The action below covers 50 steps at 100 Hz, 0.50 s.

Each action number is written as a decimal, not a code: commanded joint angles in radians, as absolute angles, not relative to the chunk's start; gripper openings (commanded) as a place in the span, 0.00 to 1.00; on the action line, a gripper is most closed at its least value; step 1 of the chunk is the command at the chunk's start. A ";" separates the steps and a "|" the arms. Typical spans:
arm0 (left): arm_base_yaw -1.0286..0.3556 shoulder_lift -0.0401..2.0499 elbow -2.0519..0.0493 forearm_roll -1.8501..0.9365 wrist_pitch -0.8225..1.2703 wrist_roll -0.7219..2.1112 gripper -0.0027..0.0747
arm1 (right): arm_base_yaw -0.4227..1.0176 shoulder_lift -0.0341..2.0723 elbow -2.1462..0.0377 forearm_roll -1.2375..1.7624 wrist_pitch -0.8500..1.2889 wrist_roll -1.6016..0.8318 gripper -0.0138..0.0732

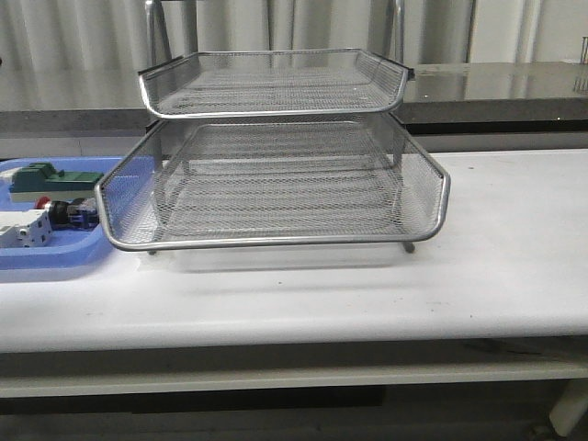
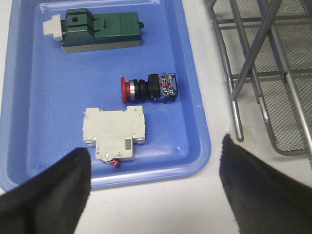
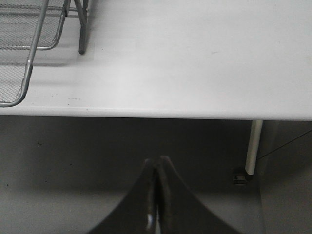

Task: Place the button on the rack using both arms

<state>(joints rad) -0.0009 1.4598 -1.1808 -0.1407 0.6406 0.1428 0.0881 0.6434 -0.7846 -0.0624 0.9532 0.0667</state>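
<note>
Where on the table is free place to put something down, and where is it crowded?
Free: the white table right of the rack, and the strip before it. Crowded: the blue tray, with button, green block and white breaker.
</note>
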 commanded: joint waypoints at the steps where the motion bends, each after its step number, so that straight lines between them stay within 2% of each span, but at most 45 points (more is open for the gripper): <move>1: -0.008 1.432 -1.215 -0.154 0.597 0.146 0.83 | 0.080 0.642 -0.819 -0.076 0.898 0.064 0.08; 32: -0.008 1.432 -1.220 -0.137 0.518 0.153 0.83 | 0.080 0.642 -0.819 -0.076 0.898 0.064 0.08; 50: -0.008 1.479 -1.319 -0.131 0.561 0.314 0.83 | 0.080 0.642 -0.819 -0.076 0.898 0.064 0.08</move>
<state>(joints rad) -0.0009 1.4836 -1.2415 -0.1265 0.5909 0.2374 0.0881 0.6434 -0.7846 -0.0624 0.9532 0.0667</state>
